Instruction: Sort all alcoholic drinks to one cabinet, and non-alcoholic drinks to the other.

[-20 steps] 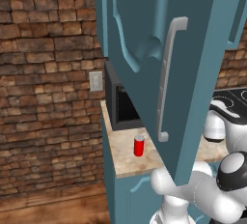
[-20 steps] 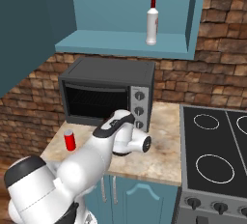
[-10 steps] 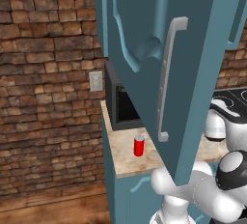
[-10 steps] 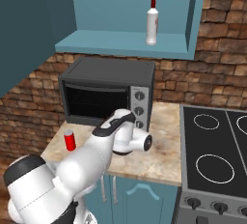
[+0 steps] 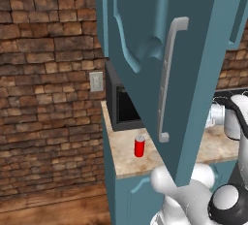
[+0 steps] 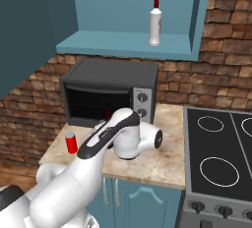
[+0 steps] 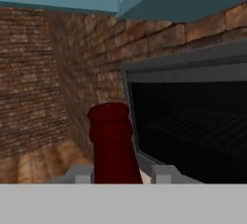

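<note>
- Only the arm has moved across the last second: the red can (image 6: 72, 142) and the whitish bottle (image 6: 155, 21) sit where they did in both base views, with the wrist poised low in front of the microwave (image 6: 108, 94).
- One drink looks sorted. The whitish bottle (an alcoholic one) stands upright and alone on the open cabinet shelf (image 6: 123, 50) above the microwave.
- One soft drink and one alcoholic drink remain to be sorted, by this reading. The red can stands near the table's left end, just off the microwave's front corner and well apart from the wrist. It also shows past the edge of the open cabinet door (image 5: 145, 49).
- The second is another alcoholic bottle (image 7: 113, 146). In the hand view its dark red neck and cap rise upright between the two fingers (image 7: 83, 175), right in front of the microwave's glass.
- The fingers stand narrow, one tip on each side of the bottle's neck and close against it. They appear to be clamped on it, though actual contact is hard to confirm at the bottom edge of that view.
- The bottle's base is hidden, so whether it is on the table or just clear of it cannot be told.
- Judged from this, the task is roughly a third done. The second bottle must join the whitish one, and the can must go to the other cabinet.
</note>
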